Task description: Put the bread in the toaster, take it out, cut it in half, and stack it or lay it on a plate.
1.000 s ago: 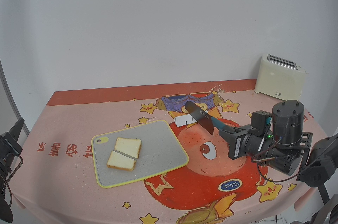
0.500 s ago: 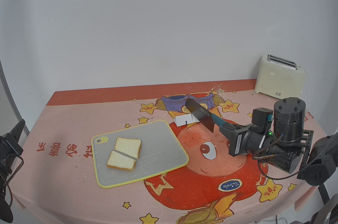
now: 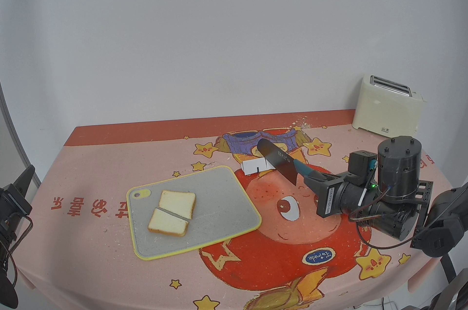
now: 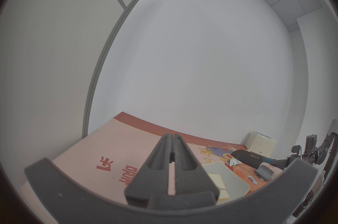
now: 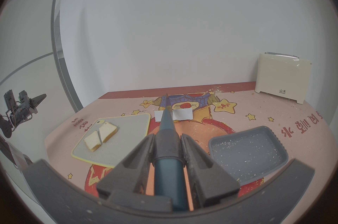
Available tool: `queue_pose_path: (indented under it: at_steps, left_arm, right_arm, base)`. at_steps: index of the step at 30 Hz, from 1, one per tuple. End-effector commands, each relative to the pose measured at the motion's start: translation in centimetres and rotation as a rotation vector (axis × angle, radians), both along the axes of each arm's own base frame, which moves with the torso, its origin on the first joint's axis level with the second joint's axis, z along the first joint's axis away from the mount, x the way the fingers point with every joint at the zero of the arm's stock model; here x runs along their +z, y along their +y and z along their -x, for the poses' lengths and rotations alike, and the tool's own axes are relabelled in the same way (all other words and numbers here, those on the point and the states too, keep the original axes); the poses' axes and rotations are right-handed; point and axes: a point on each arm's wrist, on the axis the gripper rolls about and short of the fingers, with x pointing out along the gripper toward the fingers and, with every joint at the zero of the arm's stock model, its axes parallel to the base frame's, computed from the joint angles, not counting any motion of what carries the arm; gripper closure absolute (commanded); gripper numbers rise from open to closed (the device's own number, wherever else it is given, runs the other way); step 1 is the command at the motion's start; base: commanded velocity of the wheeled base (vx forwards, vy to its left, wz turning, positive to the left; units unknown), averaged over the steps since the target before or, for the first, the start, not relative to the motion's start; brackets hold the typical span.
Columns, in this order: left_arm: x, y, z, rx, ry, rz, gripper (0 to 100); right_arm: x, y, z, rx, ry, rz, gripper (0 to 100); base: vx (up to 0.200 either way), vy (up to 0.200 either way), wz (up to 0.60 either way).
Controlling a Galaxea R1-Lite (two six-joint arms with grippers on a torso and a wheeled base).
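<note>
On the grey, round-cornered plastic cutting board point(image 3: 219, 208) with its thin yellow rim lies the bread point(image 3: 171, 212): a square white slice with a pale brown crust, cut into two halves. The halves lie flat, side by side, with a narrow gap between them, on the board's left part.

To the right of the board, the right gripper point(image 3: 312, 178) is closed narrowly on the smooth teal handle of a knife point(image 3: 279, 160). The broad, dark, matt blade is in the air beyond the board's far right corner, its rounded tip pointing away from the arm. A small white holder point(image 3: 254, 165) sits just beyond that same corner, under or behind the blade; whether the two touch cannot be told.

Further right of the board, a shallow grey rectangular tray point(image 5: 246, 150) with ribbed ends carries scattered crumbs. Well beyond it, far right of the board, stands a boxy cream toaster point(image 3: 387, 107) with a metal-edged slot on top.

Well left of the board, past the edge of the pink cartoon-printed tablecloth point(image 3: 97, 169), the left gripper point(image 4: 172, 140) hangs with its dark wedge-shaped fingers pressed together, holding nothing.
</note>
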Motion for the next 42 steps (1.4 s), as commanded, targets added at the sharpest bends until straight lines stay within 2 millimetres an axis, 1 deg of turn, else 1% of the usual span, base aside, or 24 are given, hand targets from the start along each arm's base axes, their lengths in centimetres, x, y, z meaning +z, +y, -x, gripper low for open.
queue_pose_path:
  at_steps: [1, 10, 18, 22, 25, 27, 32, 42]
  left_arm:
    - [-0.5, -0.1, 0.2, 0.0, 0.018, 0.01, 100]
    - [-0.5, -0.1, 0.2, 0.0, 0.018, 0.01, 100]
    - [-0.6, -0.1, 0.2, 0.0, 0.031, 0.016, 100]
    - [-0.6, -0.1, 0.2, 0.0, 0.031, 0.015, 100]
    - [-0.6, -0.1, 0.2, 0.0, 0.032, 0.015, 100]
    - [-0.6, -0.1, 0.2, -0.001, 0.032, 0.015, 100]
    - [-0.7, -0.1, 0.2, -0.004, 0.043, 0.021, 100]
    - [-0.9, -0.2, 0.2, -0.006, 0.058, 0.028, 100]
  right_arm:
    - [-0.1, 0.0, 0.0, 0.0, 0.003, 0.002, 100]
    - [-0.3, 0.0, 0.0, -0.001, 0.009, 0.007, 100]
    - [-1.3, 0.2, -0.3, -0.001, 0.036, 0.03, 100]
    - [-2.0, 0.3, 0.0, 0.012, 0.056, 0.044, 100]
    - [-2.8, 0.4, 0.1, 0.017, 0.08, 0.065, 100]
    - [-2.9, 0.4, 0.1, 0.018, 0.083, 0.066, 100]
    - [-4.2, 0.6, -0.2, 0.017, 0.12, 0.103, 100]
    - [-4.5, 0.6, 0.2, 0.031, 0.126, 0.117, 100]
  base:
    - [0.0, 0.0, 0.0]
    - [0.0, 0.0, 0.0]
    - [0.0, 0.0, 0.0]
    - [0.0, 0.0, 0.0]
    - [0.0, 0.0, 0.0]
    - [0.0, 0.0, 0.0]
    - [0.0, 0.0, 0.0]
    - [0.0, 0.0, 0.0]
